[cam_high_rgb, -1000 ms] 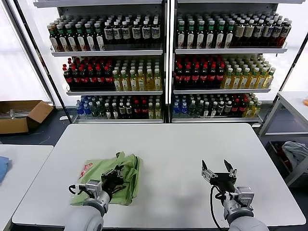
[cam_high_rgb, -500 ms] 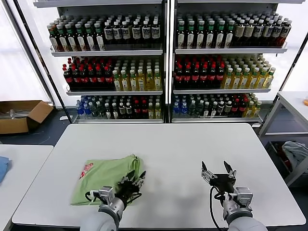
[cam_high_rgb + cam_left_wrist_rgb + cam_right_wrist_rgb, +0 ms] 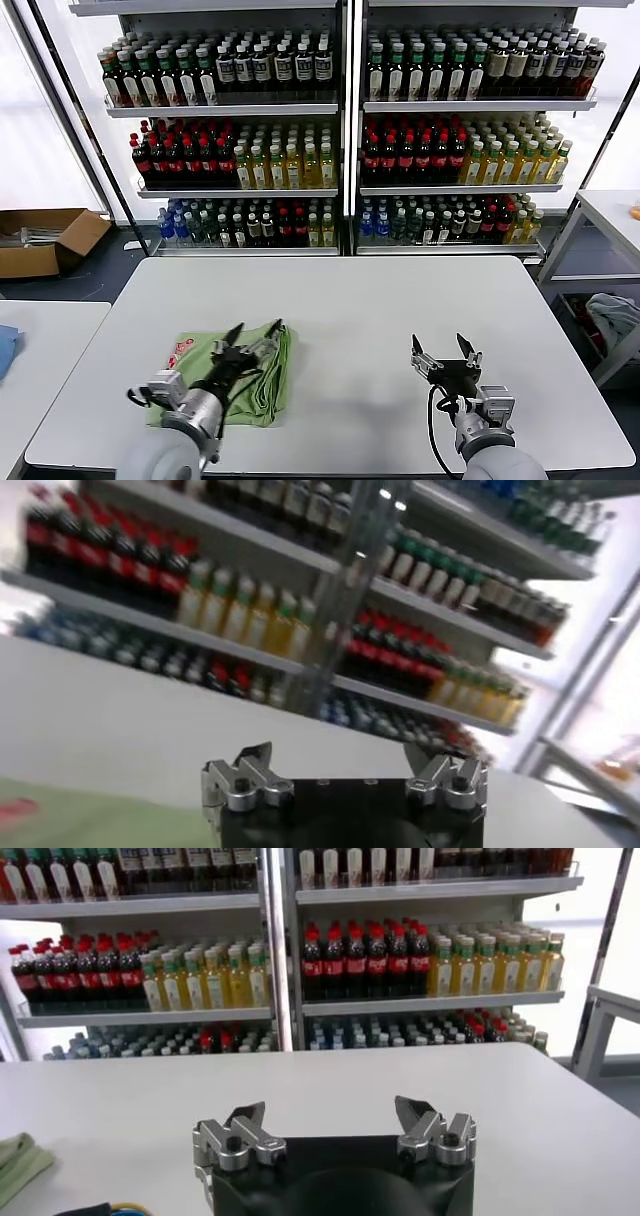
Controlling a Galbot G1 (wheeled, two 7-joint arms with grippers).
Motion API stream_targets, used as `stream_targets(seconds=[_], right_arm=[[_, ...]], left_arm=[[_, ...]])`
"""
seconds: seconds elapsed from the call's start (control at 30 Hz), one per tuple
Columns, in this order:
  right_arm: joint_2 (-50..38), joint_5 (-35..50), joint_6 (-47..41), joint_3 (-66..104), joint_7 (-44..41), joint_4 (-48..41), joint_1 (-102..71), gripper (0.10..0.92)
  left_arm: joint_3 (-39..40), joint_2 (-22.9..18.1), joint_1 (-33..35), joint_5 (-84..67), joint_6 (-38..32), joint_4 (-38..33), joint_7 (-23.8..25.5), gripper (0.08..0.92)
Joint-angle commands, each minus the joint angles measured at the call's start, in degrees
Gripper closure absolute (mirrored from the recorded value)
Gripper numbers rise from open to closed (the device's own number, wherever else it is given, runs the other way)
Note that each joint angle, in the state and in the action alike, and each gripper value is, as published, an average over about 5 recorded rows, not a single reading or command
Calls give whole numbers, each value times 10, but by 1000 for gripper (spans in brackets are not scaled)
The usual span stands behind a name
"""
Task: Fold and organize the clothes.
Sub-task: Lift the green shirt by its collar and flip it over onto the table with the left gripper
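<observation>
So the light green soft-fabric polo shirt (image 3: pixel 235 365) is lying folded into a rough rectangle on the white rounded-corner table (image 3: pixel 380 300), right under and just behind the left gripper (image 3: pixel 252 338). There's a bit of red-and-white print showing at the shirt's far-left corner, and the edge nearest the gripper is looking bunched into soft layered folds. I'm only counting one shirt here.

The left gripper is hovering over that bunched edge with its two black fingers spread wide apart, nothing between them. Can't really tell if the fingertips are brushing the fabric or sitting just above it. In the left wrist view the same gripper (image 3: pixel 340 770) is showing metal knuckles on a black body, jaws apart and empty, with a sliver of green down in the corner.

The right gripper (image 3: pixel 438 352) is sitting well off to the other side over bare tabletop, also gaping wide and holding nothing. Its own wrist camera (image 3: pixel 335 1123) is showing the same thing, plus a little edge of the green shirt (image 3: pixel 18 1160) far off to one side.

Beyond both grippers, two metal shelving units (image 3: pixel 350 130) are standing side by side, three shelves each, packed with plastic drink bottles with dark, red, yellow and green contents. A brown cardboard box (image 3: pixel 45 238) is sitting on the floor way out past the left gripper.
</observation>
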Motion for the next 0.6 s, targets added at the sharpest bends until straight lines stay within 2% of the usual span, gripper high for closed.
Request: stream_targets(seconds=[0.03,0.23,0.6], right_arm=[[-2,1,-1,-13,1,-14,24,203],[-4,4,-1,-12,2,-15,27,203],[-6,4,-1,-11,1,-13,23,203]], left_arm=[[-148,56,28,137,-41,54,-8,183],[-154,52,31,108,-38,105,-4,177],[-124,43,33,19,1,126,14,177]])
